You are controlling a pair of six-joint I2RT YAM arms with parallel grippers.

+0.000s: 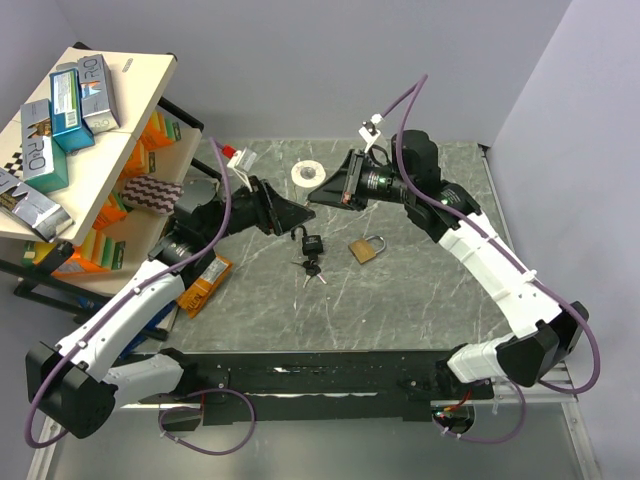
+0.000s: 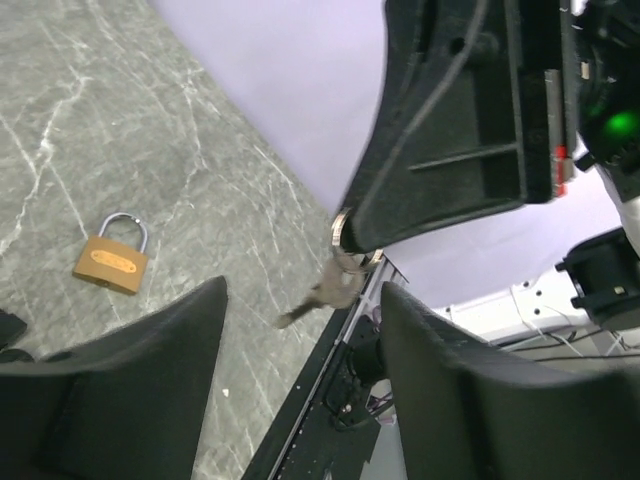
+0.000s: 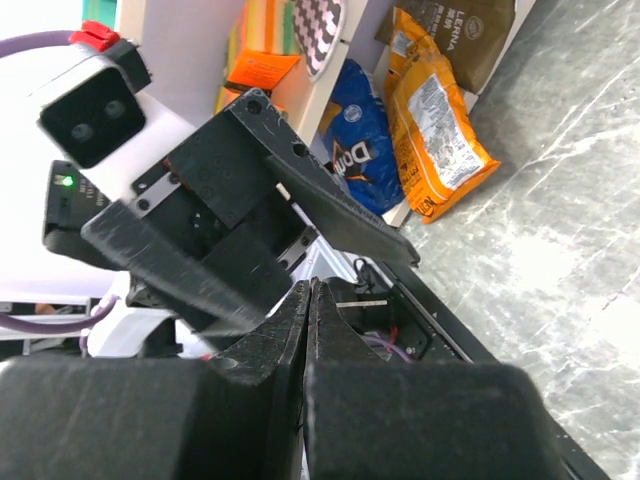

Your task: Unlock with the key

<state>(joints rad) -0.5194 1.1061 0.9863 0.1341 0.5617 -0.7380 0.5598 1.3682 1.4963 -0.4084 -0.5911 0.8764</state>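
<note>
Keys lie on grey veined table; left end effector released, right end effector pinches silvery key.

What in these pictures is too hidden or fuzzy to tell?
Left wrist view: the silver piece at the tip of the right hand is blurred; key or not, unclear.
Right wrist view: its own shut fingers hide whatever they pinch.
Top view: the black padlock and key bunch are too small to show a keyhole.
</note>
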